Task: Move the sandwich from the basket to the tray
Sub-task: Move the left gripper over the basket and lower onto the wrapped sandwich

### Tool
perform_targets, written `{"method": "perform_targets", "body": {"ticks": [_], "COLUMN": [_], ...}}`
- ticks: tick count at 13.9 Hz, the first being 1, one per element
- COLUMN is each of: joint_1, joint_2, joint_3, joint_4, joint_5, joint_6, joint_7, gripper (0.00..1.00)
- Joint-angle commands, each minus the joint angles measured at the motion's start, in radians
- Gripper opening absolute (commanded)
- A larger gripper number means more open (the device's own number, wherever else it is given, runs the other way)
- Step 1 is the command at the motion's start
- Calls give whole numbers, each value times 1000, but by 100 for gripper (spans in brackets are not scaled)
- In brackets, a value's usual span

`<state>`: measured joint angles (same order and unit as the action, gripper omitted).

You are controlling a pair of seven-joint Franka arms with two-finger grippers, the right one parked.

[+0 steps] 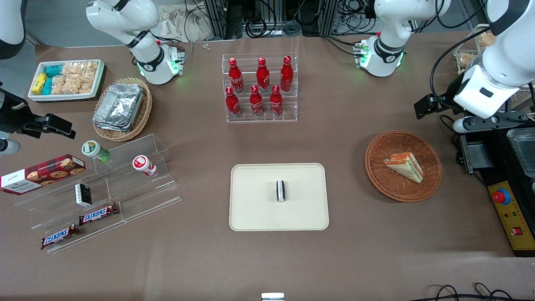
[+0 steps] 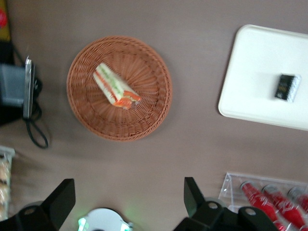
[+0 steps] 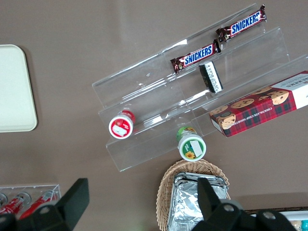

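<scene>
The sandwich [image 1: 404,166] [image 2: 115,86], a white-bread wedge with orange, red and green layers, lies in the round reddish-brown wicker basket [image 1: 376,175] [image 2: 96,125]. Beside the basket, toward the parked arm's end, lies the cream tray [image 1: 259,209] [image 2: 255,72] with a small black-and-white packet [image 1: 281,190] [image 2: 287,87] standing on it. My left gripper [image 1: 424,108] [image 2: 127,197] hangs high over the table, farther from the front camera than the basket. It is open wide, holds nothing and is well apart from the sandwich.
A clear rack of red cola bottles [image 1: 260,88] [image 2: 274,197] stands farther from the front camera than the tray. A black control box with a red button [image 1: 508,209] sits beside the basket at the working arm's end. Snack shelves and a foil-tray basket [image 1: 121,108] lie toward the parked arm's end.
</scene>
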<state>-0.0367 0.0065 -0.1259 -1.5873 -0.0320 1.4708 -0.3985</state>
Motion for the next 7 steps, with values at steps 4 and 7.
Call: {"method": "perform_targets", "body": {"ticks": [4, 7], "joint_1": [11, 11], "joint_2": [1, 13], "joint_3": [43, 60], "joint_4": [-138, -258], "joint_5": [14, -2], "joint_6": [100, 250], "joint_7": [-377, -525], "gripper": [100, 100]}}
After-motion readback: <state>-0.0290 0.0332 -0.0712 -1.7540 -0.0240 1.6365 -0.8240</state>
